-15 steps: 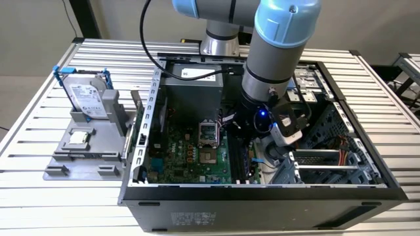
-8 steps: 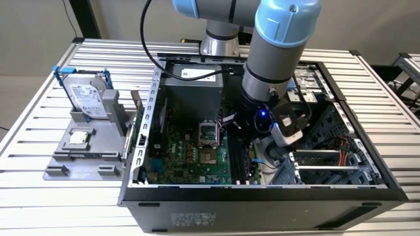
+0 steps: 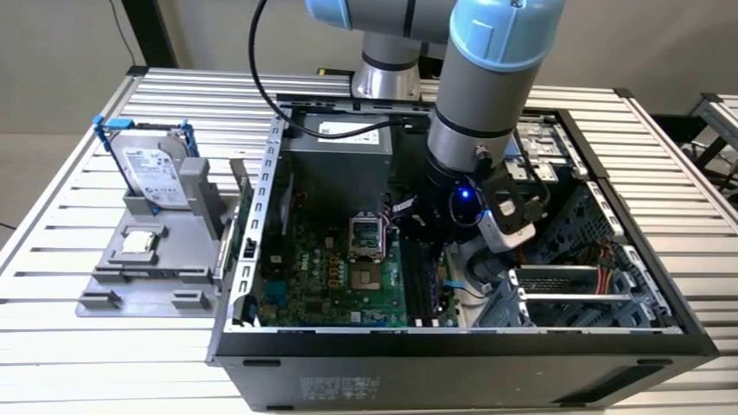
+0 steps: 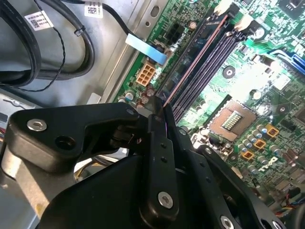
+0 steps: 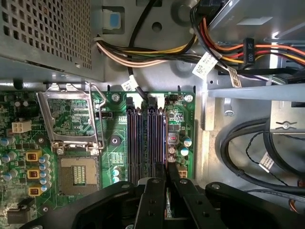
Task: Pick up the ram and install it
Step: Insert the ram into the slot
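The ram [image 4: 193, 62] is a thin dark stick seen edge-on, standing upright along the memory slots [image 5: 143, 138] of the green motherboard [image 3: 334, 277]. My gripper [image 4: 161, 112] is shut on the ram's near end, its black fingers [image 5: 153, 191] pressed against both faces. In the first wrist view the ram [image 5: 165, 138] runs as a narrow line in the slot closest to the board's edge, ahead of the gripper [image 5: 166, 174]. In the exterior view the arm's wrist [image 3: 461, 203] reaches down into the open computer case [image 3: 461, 346], over the slots.
An open CPU socket [image 5: 78, 174] lies beside the slots. Bundled power cables [image 5: 157, 52] and black cables [image 5: 248, 143] cross the case. Outside the case, at the exterior view's left, a grey fixture [image 3: 116, 298] holds a hard drive [image 3: 150, 164] and a square chip [image 3: 141, 242].
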Controlling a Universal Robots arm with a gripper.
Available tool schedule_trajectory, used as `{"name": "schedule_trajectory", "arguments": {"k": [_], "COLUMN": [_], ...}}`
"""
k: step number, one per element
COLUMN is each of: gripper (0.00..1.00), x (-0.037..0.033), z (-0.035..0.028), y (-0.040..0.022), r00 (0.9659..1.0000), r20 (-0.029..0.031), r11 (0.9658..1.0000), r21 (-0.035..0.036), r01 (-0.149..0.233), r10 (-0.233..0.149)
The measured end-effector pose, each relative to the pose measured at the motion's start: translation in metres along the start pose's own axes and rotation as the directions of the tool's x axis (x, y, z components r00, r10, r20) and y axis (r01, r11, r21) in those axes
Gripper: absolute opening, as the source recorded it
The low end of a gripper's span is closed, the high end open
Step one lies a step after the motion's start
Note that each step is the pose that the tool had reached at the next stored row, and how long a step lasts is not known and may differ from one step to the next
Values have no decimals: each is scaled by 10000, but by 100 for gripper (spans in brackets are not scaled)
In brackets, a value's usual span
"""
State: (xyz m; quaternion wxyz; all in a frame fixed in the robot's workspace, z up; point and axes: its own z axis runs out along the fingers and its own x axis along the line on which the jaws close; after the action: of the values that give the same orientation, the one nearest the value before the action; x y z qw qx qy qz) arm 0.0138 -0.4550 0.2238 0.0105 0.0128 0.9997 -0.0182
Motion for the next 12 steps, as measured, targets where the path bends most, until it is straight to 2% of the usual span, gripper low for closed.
{"name": "schedule_trajectory", "arguments": {"k": [2,5,6,7,9,10,11,12], "gripper": [0,0,0,0,0,0,0,0], "x": [-3,-7,-8,-8,-9,-8,-12,-14], "z": [-25,-56,-60,-59,-60,-61,-60,-56], "y": [18,45,46,47,49,56,76,104], "r00": [10000,10000,10000,10000,9999,9999,9999,9999], "r20": [0,-4,-17,-50,-127,-137,-137,-137], "r11": [10000,9999,9998,9993,9973,9961,9951,9949], "r21": [84,153,223,372,728,877,987,1009], "r01": [2,4,6,11,25,28,32,32], "r10": [-2,-4,-6,-10,-16,-16,-18,-18]}}
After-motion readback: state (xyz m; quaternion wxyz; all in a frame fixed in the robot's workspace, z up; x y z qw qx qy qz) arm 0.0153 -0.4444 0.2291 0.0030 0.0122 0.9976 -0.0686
